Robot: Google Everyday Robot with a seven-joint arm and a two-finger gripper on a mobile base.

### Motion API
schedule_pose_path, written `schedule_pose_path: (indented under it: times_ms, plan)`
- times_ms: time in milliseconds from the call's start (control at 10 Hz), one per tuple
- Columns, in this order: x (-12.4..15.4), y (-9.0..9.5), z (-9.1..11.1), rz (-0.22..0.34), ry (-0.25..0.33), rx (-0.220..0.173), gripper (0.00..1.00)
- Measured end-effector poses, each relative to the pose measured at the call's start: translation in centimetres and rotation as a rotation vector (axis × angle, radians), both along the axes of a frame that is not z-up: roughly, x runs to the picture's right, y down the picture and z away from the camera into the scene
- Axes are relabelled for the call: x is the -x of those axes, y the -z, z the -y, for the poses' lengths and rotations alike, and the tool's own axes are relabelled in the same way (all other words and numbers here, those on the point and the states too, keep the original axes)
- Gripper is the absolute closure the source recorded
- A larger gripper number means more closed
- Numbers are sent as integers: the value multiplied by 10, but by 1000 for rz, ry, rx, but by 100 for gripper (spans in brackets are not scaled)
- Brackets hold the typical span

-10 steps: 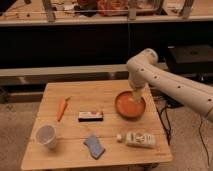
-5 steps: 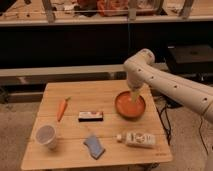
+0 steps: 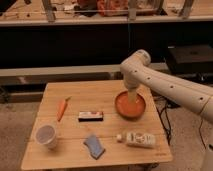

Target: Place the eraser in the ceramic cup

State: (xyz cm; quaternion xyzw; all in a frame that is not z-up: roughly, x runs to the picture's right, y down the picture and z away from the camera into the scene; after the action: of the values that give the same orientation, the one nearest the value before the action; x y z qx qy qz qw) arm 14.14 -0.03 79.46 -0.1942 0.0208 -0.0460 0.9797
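The eraser lies flat near the middle of the frame, long side running left to right, touching nothing, so it is open to a grasp from above and not yet picked up. The wooden worktop fills the lower half of the frame and carries everything. The pale arm enters from the right edge and bends down over the worktop's right side, well apart from the eraser. Its end effector hangs high over the orange bowl, right of centre; whether it is spread or pressed together I cannot tell, and nothing shows in its grip. Below the bowl a white bottle lies on its side. The ceramic cup stands upright at the lower left, mouth upward, which suits a drop from above. A carrot lies left of the eraser, and a blue pad lies just below it. By my judgement, the arm must first cross leftward to the eraser.
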Motion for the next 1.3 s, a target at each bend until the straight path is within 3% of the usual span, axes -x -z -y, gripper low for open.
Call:
schedule_pose_path:
  times_ms: [900, 1300]
  plan:
    - [23, -3, -2, 21, 21, -18, 20]
    - [39, -5, -5, 60, 43, -24, 20]
